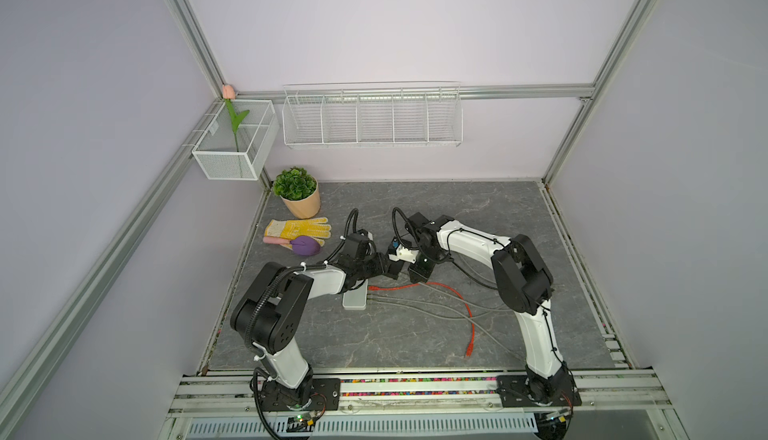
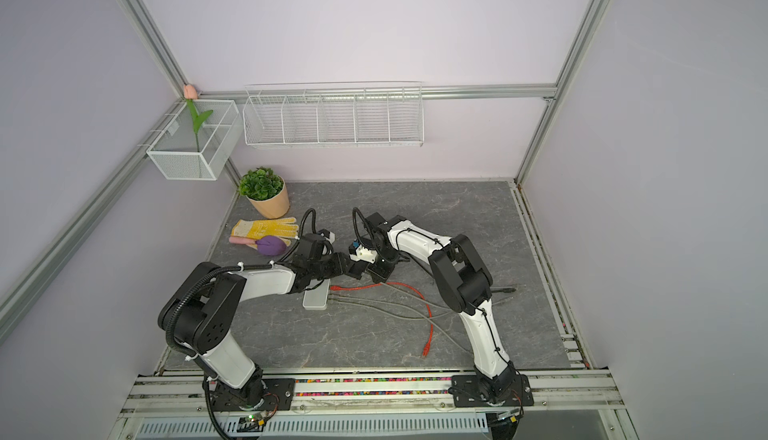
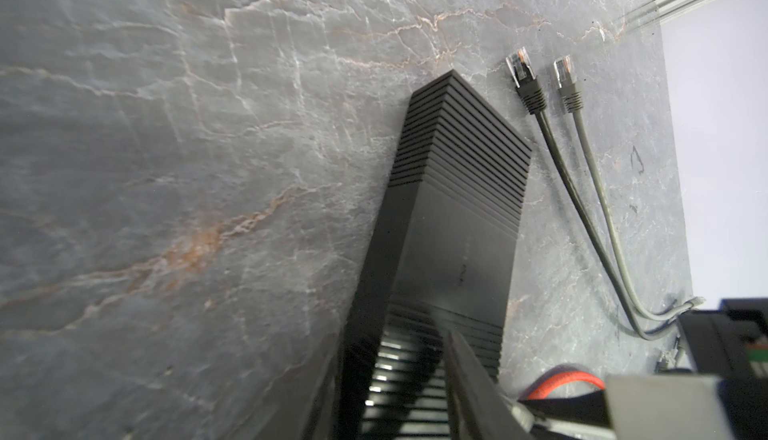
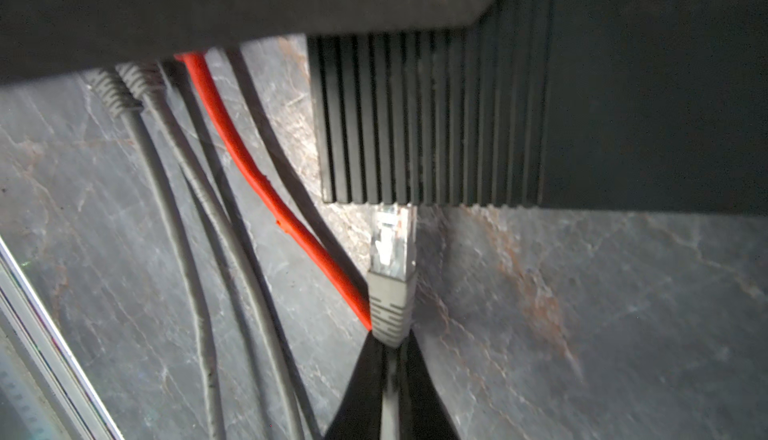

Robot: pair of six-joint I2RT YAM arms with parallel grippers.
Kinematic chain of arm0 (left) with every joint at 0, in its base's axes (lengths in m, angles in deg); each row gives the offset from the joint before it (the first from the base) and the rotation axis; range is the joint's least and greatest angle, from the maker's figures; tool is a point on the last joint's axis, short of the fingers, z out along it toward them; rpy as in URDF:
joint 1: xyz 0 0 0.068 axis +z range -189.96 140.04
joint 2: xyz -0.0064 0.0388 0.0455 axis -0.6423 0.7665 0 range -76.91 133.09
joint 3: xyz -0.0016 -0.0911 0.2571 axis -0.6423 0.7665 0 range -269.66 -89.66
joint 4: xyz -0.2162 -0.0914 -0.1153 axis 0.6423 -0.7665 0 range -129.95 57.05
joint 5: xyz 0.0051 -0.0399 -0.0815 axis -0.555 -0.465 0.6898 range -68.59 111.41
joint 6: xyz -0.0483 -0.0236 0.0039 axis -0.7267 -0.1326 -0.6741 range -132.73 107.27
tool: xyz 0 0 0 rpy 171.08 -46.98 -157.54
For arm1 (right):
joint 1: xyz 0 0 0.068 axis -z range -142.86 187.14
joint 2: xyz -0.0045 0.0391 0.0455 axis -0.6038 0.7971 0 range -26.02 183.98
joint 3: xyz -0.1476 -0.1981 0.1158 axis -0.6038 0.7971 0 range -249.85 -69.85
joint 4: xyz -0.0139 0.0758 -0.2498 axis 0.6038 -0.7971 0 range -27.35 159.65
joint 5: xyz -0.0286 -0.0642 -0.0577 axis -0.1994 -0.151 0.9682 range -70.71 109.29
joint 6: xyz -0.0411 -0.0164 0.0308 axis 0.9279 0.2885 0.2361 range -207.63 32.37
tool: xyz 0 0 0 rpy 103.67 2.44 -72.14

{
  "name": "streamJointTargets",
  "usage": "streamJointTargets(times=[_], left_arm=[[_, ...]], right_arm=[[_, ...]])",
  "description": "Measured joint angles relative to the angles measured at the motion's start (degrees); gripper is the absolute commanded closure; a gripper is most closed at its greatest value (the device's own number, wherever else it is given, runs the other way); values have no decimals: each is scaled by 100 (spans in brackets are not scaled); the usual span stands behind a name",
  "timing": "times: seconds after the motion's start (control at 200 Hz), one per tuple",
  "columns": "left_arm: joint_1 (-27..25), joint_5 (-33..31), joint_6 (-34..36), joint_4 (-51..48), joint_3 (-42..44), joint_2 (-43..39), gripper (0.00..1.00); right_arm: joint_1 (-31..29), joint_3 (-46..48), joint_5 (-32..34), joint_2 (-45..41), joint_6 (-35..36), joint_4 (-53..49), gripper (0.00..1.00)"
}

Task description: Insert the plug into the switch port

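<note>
Right hand (image 4: 392,346) pinches the grey plug (image 4: 392,250) at the switch (image 4: 432,126); next, push straight in. Left hand (image 3: 395,367) grip: cannot tell.

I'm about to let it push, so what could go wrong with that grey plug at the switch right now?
The grey plug sits at the ribbed edge of the switch with no port visible; pushing may jam it. The right gripper pinches only the boot's rear, so the plug could pivot. The red cable alongside might snag.
</note>
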Motion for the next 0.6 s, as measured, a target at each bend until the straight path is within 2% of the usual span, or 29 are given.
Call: streamJointTargets(times=[0.6], left_arm=[[4,2,-2,170,96,0,63]], right_arm=[[109,-76,-343,190,-20,-39,88]])
